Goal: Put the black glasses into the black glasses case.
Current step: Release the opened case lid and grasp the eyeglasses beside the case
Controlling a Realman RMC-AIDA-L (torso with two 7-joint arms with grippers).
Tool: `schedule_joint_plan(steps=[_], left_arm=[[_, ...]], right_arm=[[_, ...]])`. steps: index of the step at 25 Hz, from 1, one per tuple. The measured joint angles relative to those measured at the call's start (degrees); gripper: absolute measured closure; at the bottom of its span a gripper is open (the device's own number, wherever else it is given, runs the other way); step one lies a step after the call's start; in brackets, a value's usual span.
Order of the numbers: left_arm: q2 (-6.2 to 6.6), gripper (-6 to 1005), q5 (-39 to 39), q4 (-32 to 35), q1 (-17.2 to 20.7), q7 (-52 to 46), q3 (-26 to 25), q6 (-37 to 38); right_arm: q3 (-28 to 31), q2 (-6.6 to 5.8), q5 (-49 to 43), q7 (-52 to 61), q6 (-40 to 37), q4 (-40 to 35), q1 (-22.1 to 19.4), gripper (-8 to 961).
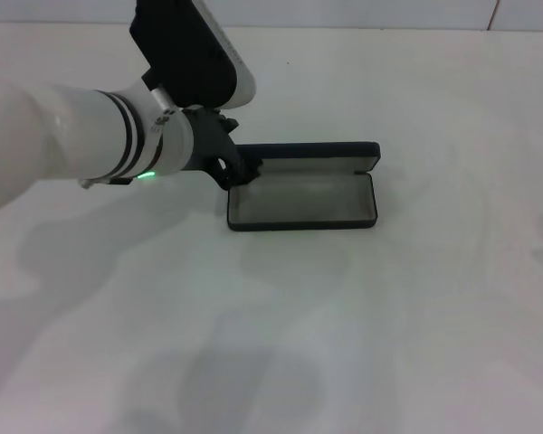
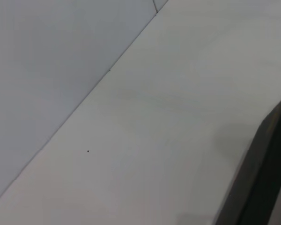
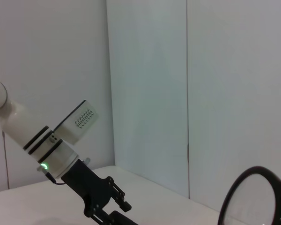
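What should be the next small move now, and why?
Probably the right arm should bring the black glasses over the black glasses case. The case lies open, its grey lining bare, with the left gripper at its left end. A lens appears close in the right wrist view, so the right arm seems to carry the glasses, off the head view.

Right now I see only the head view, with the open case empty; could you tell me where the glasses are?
Observer: One round lens of the black glasses shows close before the right wrist camera.
Operator: Does that view show the left gripper?
Observer: Yes, the left gripper appears farther off, angled down toward the table.
Operator: And the left wrist view?
Observer: Only bare table and a dark edge, probably the black glasses case.
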Motion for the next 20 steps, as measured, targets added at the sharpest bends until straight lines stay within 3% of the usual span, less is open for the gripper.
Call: schedule_joint_plan(steps=[20], left_arm=[[-0.01, 429, -1.83, 1.64, 0.43, 0.10, 1.38, 1.88]], right_arm=[[-0.17, -0.08, -0.11, -0.78, -0.08, 1.05, -0.85, 844]])
